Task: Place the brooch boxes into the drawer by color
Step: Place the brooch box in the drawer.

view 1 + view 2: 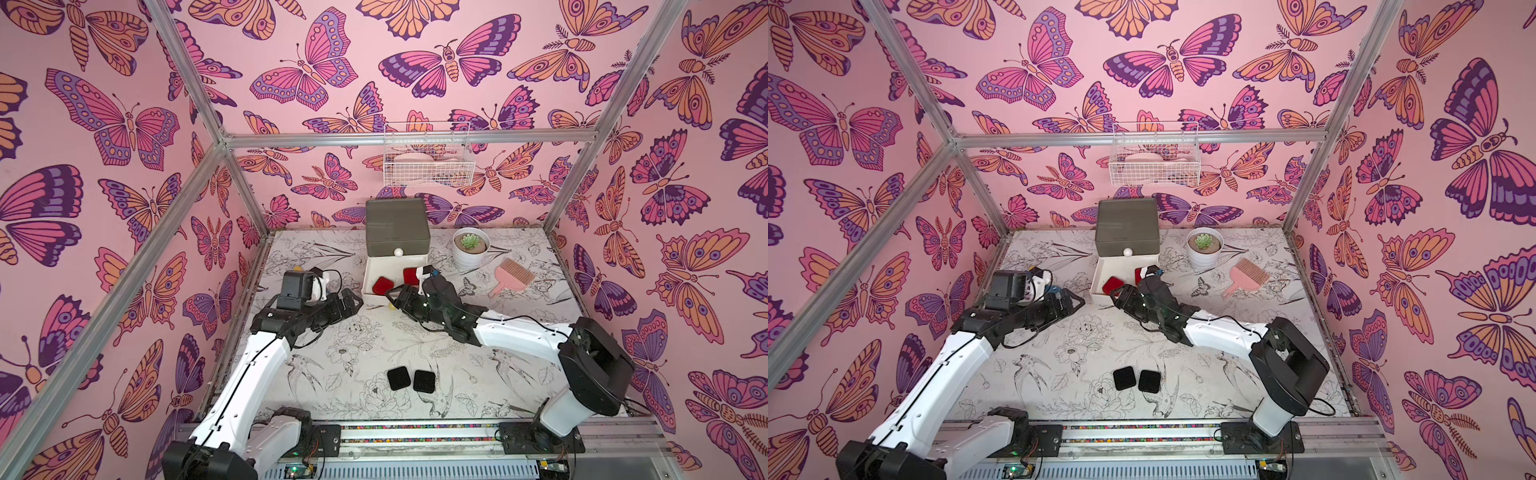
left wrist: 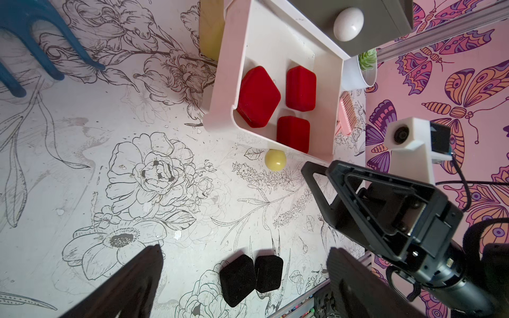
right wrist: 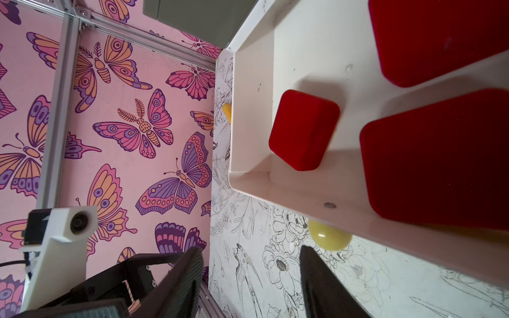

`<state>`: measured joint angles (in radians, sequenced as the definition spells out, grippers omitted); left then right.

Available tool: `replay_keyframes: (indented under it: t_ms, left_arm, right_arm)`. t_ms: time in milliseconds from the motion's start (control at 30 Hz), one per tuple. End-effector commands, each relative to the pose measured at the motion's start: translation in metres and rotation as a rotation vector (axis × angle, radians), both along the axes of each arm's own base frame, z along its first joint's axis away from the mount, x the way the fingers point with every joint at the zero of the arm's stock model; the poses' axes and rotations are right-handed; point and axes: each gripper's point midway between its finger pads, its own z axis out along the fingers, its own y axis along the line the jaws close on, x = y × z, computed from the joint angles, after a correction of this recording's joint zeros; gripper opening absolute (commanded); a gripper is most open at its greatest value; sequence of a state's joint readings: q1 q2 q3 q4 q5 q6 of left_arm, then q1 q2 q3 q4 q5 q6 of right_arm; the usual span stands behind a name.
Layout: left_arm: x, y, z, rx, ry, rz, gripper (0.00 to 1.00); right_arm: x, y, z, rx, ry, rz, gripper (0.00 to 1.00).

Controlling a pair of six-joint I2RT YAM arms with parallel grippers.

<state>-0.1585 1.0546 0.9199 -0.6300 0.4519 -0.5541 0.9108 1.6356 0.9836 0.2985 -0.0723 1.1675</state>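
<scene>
Yellow knob (image 3: 329,236) of drawer (image 3: 249,115) just ahead of right end effector (image 3: 250,256), jaws apart, empty.

Pink wallpaper (image 1: 316,62) printed with large orange, magenta and purple butterflies covers the back and both side walls. Aluminium frame bars (image 1: 374,139) run up the corners and across the back, where a white wire basket (image 1: 428,166) hangs. The tabletop (image 1: 374,345) is white with black line drawings of flowers and birds, evenly lit.
</scene>
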Motion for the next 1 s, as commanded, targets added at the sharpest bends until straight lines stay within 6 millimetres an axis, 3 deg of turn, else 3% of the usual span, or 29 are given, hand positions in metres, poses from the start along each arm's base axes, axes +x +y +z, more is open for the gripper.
replay_keyframes:
  t_ms: [0, 300, 967]
  left_arm:
    - [-0.009, 0.0, -0.006, 0.011, 0.015, -0.013, 1.0]
    - [-0.009, 0.0, -0.006, 0.006, 0.015, -0.017, 1.0]
    - [-0.008, -0.001, -0.004, 0.007, 0.013, -0.021, 1.0]
  right_arm:
    - [-0.004, -0.002, -0.005, -0.043, 0.021, -0.023, 0.59]
    - [-0.008, -0.015, -0.034, -0.115, 0.055, -0.065, 0.58]
    - [0.004, -0.002, -0.049, -0.131, 0.041, -0.063, 0.52]
